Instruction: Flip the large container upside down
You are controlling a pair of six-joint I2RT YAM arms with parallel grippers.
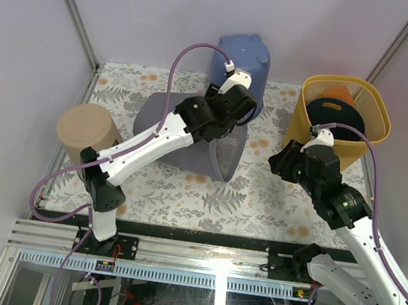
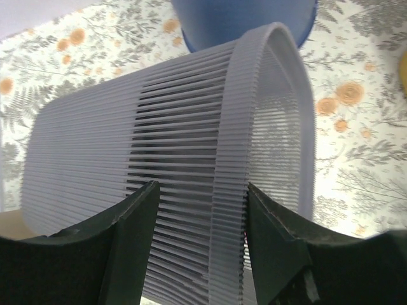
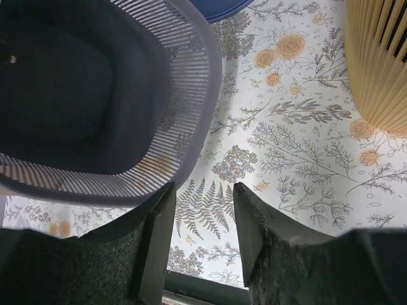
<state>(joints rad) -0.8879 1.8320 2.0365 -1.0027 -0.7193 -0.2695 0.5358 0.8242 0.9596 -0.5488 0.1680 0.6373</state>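
The large grey slatted container lies on its side on the floral table, its open mouth facing right and toward the front. My left gripper is over its upper rim. In the left wrist view the container fills the frame and my left gripper is open, its jaws standing either side of the ribbed rim; the right finger is close against the rim. My right gripper is open and empty, high over the table just right of the mouth. The right wrist view shows the container's dark inside beside the right gripper.
A blue bin stands upside down behind the grey container. A yellow slatted basket holding dark and orange items stands at the back right, also in the right wrist view. A brown tub sits upside down at the left.
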